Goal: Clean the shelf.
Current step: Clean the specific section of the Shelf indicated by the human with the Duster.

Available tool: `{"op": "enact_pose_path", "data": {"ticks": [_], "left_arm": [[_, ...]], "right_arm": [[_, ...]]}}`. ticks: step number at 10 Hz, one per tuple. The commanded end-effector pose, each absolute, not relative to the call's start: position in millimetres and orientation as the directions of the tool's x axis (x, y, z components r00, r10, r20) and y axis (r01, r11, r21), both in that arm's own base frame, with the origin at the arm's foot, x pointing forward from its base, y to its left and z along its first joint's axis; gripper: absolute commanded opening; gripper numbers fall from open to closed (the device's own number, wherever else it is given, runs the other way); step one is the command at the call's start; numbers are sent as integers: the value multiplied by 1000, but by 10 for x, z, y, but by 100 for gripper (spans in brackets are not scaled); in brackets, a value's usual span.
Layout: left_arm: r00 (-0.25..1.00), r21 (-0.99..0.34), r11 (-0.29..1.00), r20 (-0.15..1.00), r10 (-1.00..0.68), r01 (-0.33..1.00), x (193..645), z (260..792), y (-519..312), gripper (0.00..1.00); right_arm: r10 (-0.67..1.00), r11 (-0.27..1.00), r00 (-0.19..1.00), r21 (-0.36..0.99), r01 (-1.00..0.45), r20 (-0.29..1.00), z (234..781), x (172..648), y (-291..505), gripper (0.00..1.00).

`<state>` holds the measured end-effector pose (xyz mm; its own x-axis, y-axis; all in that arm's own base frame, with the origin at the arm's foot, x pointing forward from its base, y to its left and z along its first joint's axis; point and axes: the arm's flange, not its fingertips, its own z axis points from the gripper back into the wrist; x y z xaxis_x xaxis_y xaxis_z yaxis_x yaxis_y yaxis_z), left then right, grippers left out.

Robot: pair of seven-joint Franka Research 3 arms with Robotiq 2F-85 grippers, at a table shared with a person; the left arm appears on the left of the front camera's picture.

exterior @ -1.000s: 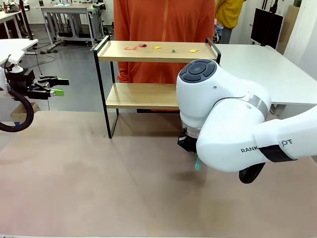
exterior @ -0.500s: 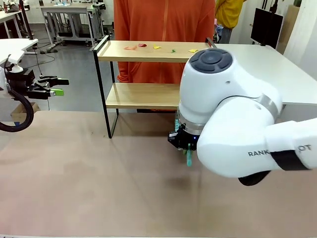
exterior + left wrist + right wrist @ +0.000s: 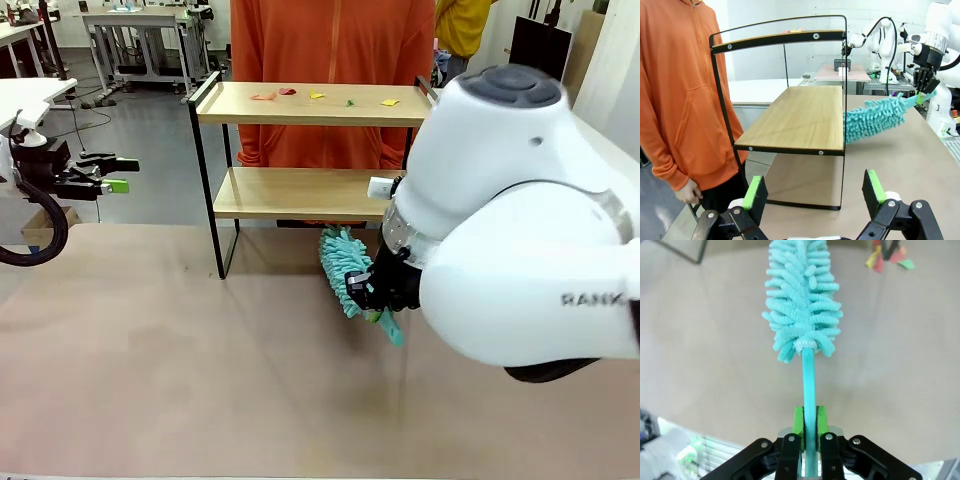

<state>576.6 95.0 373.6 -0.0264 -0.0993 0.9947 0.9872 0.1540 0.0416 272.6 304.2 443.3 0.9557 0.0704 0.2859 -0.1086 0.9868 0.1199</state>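
Observation:
The shelf [image 3: 300, 104] stands at the table's far side, with small red, yellow and green scraps [image 3: 288, 92] on its top board. Its lower board [image 3: 285, 192] is bare. My right gripper [image 3: 382, 292] is shut on the handle of a teal fluffy duster [image 3: 342, 262], whose head points at the lower board's right end. The right wrist view shows the handle [image 3: 810, 382] pinched between the green pads [image 3: 798, 421]. The left wrist view shows the duster [image 3: 874, 117] just beside the shelf [image 3: 800, 117]. My left gripper [image 3: 108, 175] hangs open at the far left, apart from the shelf.
A person in an orange hoodie [image 3: 330, 40] stands close behind the shelf, one hand [image 3: 688, 191] hanging low. A white table [image 3: 540, 140] adjoins at the right. A few coloured scraps [image 3: 887, 257] lie on the brown tabletop beyond the duster. The brown tabletop [image 3: 180, 360] in front is open.
My right arm has lifted and turned at the wrist, and the duster has come out from under it with its head toward the shelf's lower board. The left arm has not moved.

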Motion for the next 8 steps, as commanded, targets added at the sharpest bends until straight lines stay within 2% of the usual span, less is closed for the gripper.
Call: {"op": "enact_pose_path", "data": {"ticks": [1, 5, 8], "left_arm": [[-32, 48, 153, 994, -104, 987, 5753, 3764, 952, 100], [-32, 48, 153, 994, -104, 987, 5753, 3764, 952, 100], [-32, 48, 153, 994, -104, 987, 5753, 3764, 952, 100]], "right_arm": [[222, 951, 956, 173, -255, 190, 4707, 2583, 2711, 13], [439, 854, 894, 270, -445, 87, 5312, 2230, 2271, 13], [564, 797, 825, 245, -552, 27, 5461, 1899, 2031, 13]]}}
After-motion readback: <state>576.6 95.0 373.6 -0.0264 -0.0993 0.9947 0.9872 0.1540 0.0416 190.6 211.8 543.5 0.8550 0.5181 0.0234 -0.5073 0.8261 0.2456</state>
